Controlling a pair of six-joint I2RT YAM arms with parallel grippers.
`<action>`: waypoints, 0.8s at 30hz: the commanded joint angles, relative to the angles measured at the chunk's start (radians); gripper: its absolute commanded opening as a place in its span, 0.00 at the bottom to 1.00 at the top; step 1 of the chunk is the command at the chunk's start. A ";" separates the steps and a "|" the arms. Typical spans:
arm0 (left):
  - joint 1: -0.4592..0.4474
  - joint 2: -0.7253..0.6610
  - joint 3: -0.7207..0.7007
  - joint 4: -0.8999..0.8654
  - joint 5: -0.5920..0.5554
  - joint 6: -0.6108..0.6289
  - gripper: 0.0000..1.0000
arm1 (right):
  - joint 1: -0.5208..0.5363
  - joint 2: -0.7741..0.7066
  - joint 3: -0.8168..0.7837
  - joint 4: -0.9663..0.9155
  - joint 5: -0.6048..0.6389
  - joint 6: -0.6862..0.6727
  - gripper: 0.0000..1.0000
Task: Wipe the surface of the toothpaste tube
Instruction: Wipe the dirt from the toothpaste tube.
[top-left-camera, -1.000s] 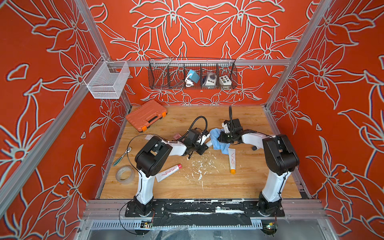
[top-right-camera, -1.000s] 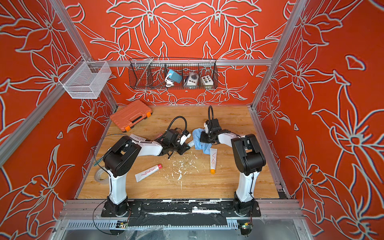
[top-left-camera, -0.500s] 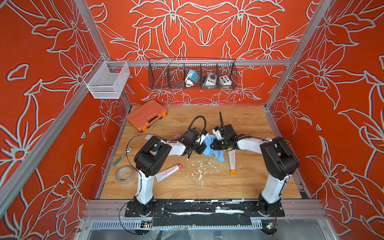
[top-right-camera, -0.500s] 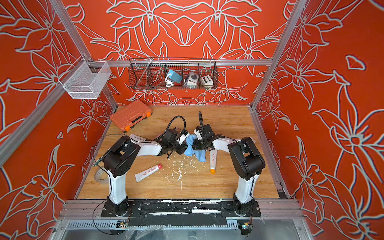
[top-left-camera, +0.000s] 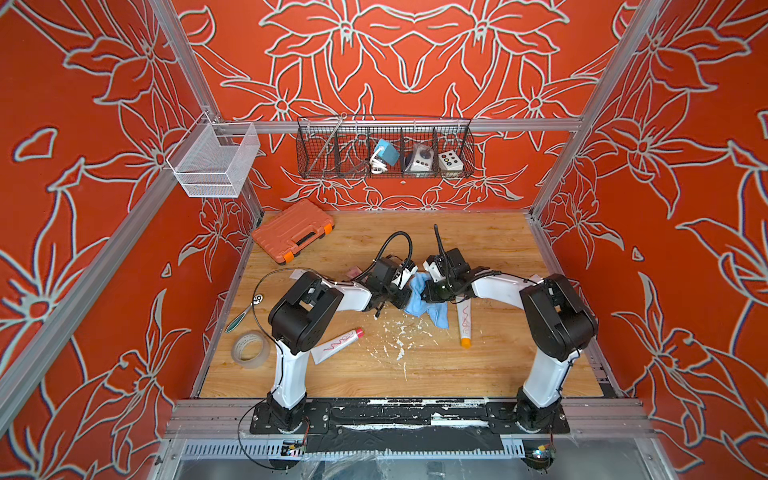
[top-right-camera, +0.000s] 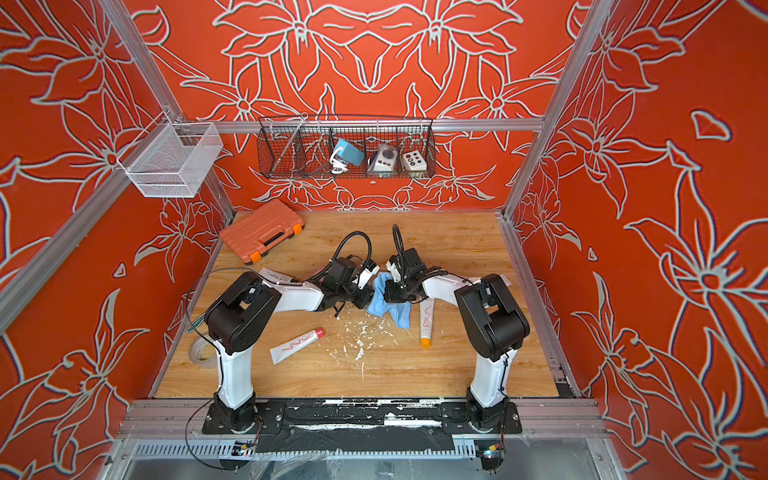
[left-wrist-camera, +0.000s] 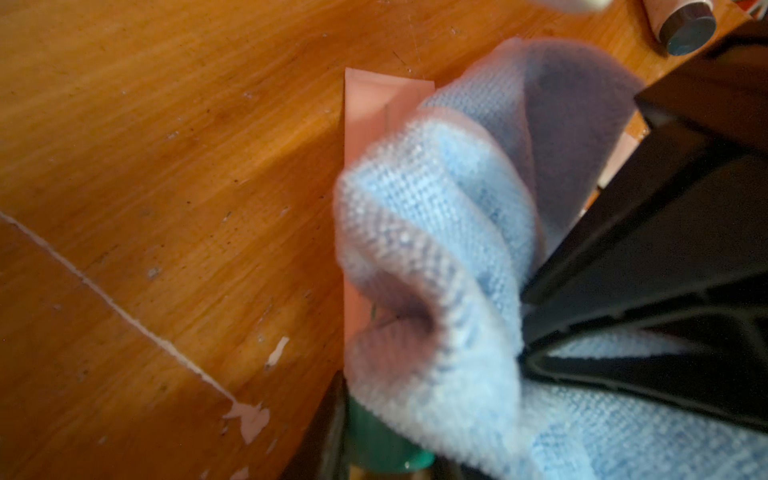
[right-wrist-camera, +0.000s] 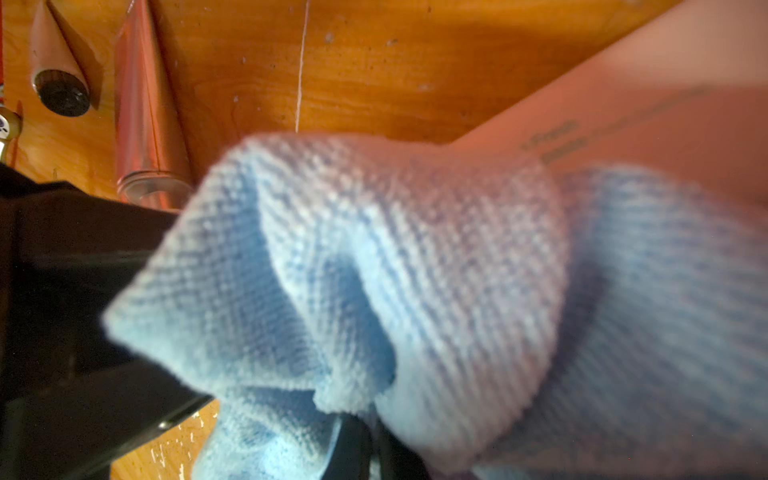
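My left gripper (left-wrist-camera: 382, 453) is shut on a toothpaste tube (left-wrist-camera: 365, 124) at its green cap (left-wrist-camera: 374, 444); the pale tube points away from the wrist. My right gripper (right-wrist-camera: 370, 449) is shut on a blue cloth (right-wrist-camera: 374, 270), which is bunched against the tube (right-wrist-camera: 623, 104). In both top views the two grippers meet over the middle of the table, left gripper (top-left-camera: 400, 296) and right gripper (top-left-camera: 430, 294), with the cloth (top-left-camera: 419, 301) hanging between them. The cloth (top-right-camera: 384, 299) hides the held tube there.
Other tubes lie on the wooden table (top-left-camera: 478, 365): a red-capped one (top-left-camera: 336, 345), an orange-capped one (top-left-camera: 465, 322) and one behind the left arm (top-right-camera: 276, 275). White flecks (top-left-camera: 399, 336) dot the middle. An orange case (top-left-camera: 293, 230), tape roll (top-left-camera: 250, 349) and wire basket (top-left-camera: 384, 147) stand around.
The right gripper has carried the blue cloth leftwards towards the left gripper until it lies against the held tube. The left gripper has hardly moved.
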 joint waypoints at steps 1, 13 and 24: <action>-0.004 -0.013 -0.014 0.000 0.019 0.005 0.13 | -0.006 -0.048 0.050 -0.040 0.043 -0.026 0.00; -0.004 -0.014 -0.016 0.000 0.022 0.005 0.13 | -0.036 0.028 0.125 -0.012 0.051 -0.019 0.00; -0.004 -0.013 -0.013 -0.003 0.025 0.008 0.13 | -0.115 0.122 0.161 -0.035 0.112 -0.044 0.00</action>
